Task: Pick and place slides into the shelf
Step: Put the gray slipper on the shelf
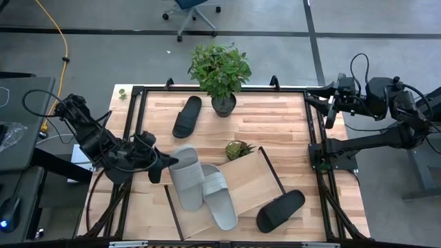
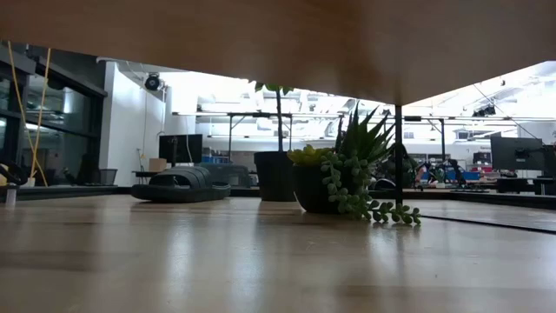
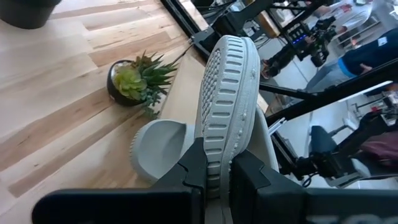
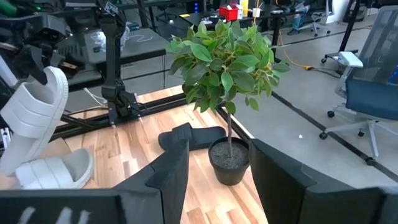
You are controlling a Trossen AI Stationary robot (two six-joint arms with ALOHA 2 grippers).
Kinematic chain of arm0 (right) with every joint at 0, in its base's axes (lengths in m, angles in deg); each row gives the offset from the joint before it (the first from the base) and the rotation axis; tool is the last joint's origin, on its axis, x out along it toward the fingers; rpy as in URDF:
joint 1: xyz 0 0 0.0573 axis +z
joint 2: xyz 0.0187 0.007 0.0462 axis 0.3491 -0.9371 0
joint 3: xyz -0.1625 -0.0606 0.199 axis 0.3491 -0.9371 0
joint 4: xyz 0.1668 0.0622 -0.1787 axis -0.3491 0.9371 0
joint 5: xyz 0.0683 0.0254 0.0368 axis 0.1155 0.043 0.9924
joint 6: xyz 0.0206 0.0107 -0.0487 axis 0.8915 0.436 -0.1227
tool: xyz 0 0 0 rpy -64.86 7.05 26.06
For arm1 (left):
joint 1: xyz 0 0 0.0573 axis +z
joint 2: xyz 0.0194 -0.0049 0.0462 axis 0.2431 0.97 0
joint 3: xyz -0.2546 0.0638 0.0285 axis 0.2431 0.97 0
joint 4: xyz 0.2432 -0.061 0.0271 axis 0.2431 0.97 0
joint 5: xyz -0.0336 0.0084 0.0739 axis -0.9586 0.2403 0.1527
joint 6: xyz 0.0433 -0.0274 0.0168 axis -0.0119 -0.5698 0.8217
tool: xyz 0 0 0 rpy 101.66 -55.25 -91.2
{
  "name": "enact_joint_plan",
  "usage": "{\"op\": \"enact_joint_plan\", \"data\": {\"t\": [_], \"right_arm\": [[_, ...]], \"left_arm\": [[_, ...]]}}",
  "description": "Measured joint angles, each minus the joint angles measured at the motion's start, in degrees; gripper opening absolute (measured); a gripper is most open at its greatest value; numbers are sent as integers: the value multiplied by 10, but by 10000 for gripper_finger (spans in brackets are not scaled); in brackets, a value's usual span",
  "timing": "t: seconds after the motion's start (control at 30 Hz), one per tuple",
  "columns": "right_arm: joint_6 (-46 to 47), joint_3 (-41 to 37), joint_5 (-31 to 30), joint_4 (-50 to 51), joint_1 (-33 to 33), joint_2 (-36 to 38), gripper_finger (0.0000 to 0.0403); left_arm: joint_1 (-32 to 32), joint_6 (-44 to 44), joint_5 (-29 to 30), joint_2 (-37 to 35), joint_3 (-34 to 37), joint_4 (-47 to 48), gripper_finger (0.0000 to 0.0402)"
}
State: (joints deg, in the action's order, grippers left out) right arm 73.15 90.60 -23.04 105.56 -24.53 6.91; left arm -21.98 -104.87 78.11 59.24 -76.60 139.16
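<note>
My left gripper (image 1: pixel 167 165) is shut on a light grey slide (image 1: pixel 185 176) over the left end of the shelf (image 1: pixel 251 178), a light-wood tray with dark edges. A second grey slide (image 1: pixel 219 198) lies flat on the shelf beside it. One black slide (image 1: pixel 187 116) rests sole-down on the far part of the table. Another black slide (image 1: pixel 280 210) lies at the shelf's near right corner. My right gripper (image 4: pixel 217 180) waits open and high at the table's far right edge, holding nothing. My left gripper pinches one end of the grey slide's sole (image 3: pixel 219 163) between its two fingers, across the sole's thickness, coming from the table's left. The dotted tread and ribbed side wall (image 3: pixel 230 87) run away from the fingers. The slide is lifted, turned on edge, with its free end (image 4: pixel 12 158) hanging low.
A tall potted plant (image 1: pixel 220 72) stands at the far middle of the table. A small succulent (image 1: pixel 239 149) sits just beyond the shelf's far edge. A black frame (image 1: pixel 313 148) borders the table. Bare wood lies at the far right (image 1: pixel 275 117).
</note>
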Motion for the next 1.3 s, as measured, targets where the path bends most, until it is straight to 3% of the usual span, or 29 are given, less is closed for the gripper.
{"op": "enact_joint_plan", "data": {"t": [0.3,0.57,1.03,1.3], "right_arm": [[-6,0,0,0,0,0,158],[-6,0,0,0,0,0,158],[-6,0,-5,0,0,0,158],[-12,0,-12,0,0,0,158]], "left_arm": [[-1,-8,-14,6,0,-30,23],[-1,-42,-65,6,0,24,22],[-1,-54,-88,30,0,-11,22],[-30,-95,-43,57,0,-29,22]]}}
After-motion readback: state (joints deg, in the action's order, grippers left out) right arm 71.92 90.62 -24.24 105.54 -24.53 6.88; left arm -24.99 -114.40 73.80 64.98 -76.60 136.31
